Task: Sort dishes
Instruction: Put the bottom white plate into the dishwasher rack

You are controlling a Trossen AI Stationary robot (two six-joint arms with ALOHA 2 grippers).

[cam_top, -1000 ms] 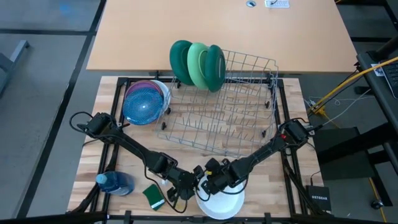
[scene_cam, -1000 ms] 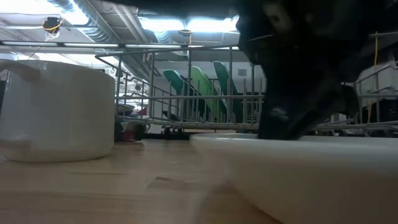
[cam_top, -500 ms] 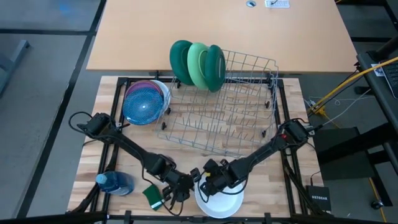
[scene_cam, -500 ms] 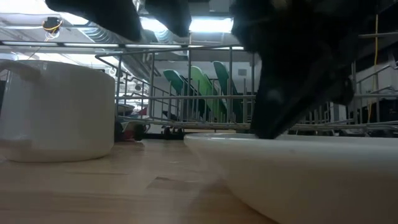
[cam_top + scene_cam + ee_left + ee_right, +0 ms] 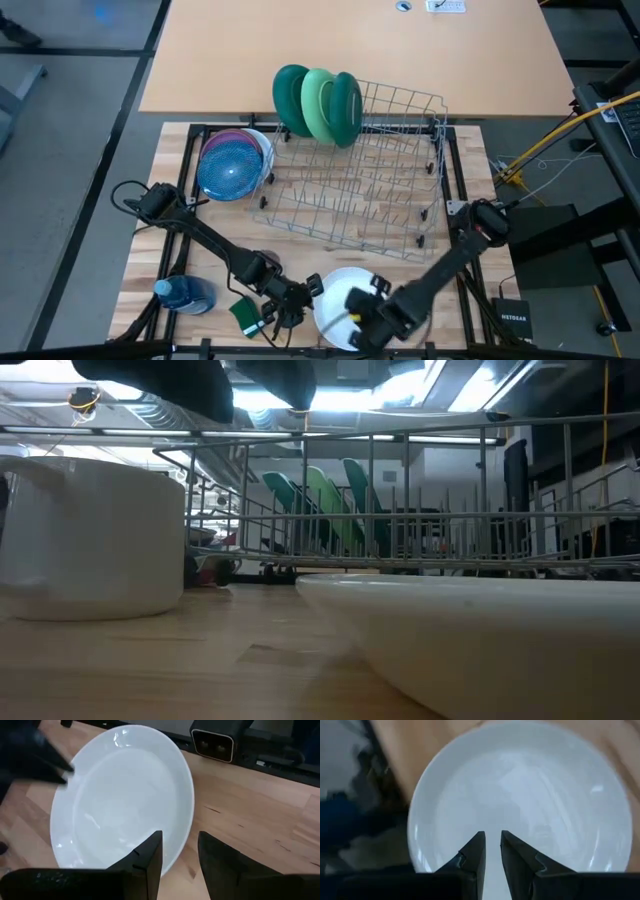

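Jaws on both arms stand slightly parted and grip nothing. Left gripper (image 5: 179, 862) sits just off the rim of the white plate (image 5: 345, 300), which lies flat on the wooden counter (image 5: 160, 190); its fingers (image 5: 145, 857) are apart from the plate edge. Right gripper (image 5: 490, 855) hangs directly above the same plate, jaws pointing down at its hollow, with a narrow gap between them. A green sponge (image 5: 247, 315) lies just beside the left jaws, on their side away from the plate. A blue bottle (image 5: 185, 293) lies farther out that way. Well beyond both jaws stands the wire dish rack (image 5: 370, 180), holding three green plates (image 5: 318, 103) upright at its far corner. A stack topped by a blue plate (image 5: 232, 168) rests beside the rack.
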